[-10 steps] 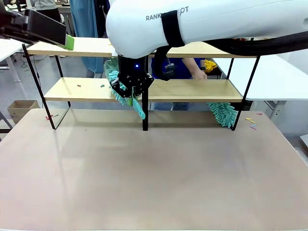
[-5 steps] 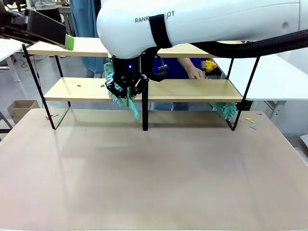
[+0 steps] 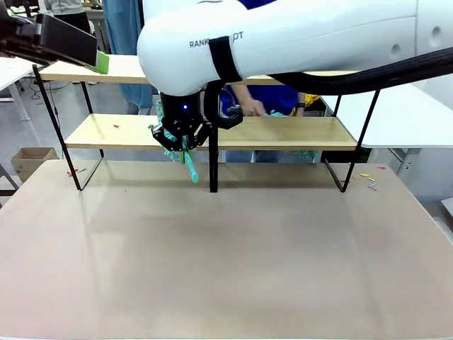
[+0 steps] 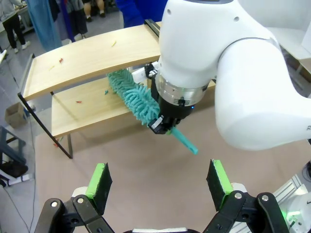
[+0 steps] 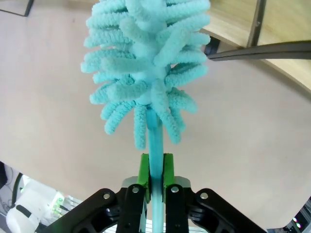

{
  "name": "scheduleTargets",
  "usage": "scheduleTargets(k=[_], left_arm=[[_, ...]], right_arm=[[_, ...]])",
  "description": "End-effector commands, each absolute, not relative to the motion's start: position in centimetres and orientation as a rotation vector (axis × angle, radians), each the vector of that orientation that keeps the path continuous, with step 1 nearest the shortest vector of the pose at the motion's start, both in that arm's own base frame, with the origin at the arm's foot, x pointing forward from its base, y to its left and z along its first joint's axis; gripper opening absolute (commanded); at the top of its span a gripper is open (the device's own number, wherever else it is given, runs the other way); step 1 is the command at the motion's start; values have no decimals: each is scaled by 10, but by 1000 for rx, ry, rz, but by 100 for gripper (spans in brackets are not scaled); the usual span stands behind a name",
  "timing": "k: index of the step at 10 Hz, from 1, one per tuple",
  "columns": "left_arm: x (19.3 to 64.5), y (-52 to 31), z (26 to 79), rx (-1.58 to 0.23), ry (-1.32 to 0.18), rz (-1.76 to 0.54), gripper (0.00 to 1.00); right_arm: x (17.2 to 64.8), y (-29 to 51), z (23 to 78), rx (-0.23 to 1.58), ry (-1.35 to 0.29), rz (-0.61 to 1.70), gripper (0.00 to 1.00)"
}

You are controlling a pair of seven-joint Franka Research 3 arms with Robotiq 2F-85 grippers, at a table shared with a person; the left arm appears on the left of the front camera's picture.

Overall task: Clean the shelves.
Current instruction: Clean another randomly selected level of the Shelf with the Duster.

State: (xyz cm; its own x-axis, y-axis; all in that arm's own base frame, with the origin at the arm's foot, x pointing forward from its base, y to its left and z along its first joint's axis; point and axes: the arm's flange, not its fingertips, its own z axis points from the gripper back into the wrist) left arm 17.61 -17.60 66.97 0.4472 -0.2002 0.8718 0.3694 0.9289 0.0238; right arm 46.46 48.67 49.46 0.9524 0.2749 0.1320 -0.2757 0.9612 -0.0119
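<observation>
Where the beige surface [image 3: 226,255] ends at its far side, the two-tier shelves [image 3: 283,132] stand; the right hand [image 3: 182,138] clamps a teal duster [image 4: 133,94] by its handle at the lower board's front edge, while the left hand [image 4: 159,177] hovers, fingers spread wide.

This looks like a robotics lab or test hall rather than a home. A bulky white robot arm [image 3: 297,35] reaches over a plain beige tabletop [image 3: 226,269] that bears light-wood two-tier shelves on a thin black metal frame [image 3: 283,132]. Around it are a bare grey floor [image 3: 32,131], a white worktable [image 3: 414,113] alongside, a brown cardboard box [image 3: 30,160] on that floor, and people standing [image 4: 14,22] farther off.
</observation>
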Motion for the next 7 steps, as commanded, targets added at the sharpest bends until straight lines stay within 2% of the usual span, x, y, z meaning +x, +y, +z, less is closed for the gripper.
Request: scheduleTargets(k=[1,7], left_arm=[[176,-174,669,-171,-1053,-364,100],[176,-174,669,-171,-1053,-364,100]], right_arm=[[472,502,499,7,-146,264,12],[502,591,512,44,-118,503,12]])
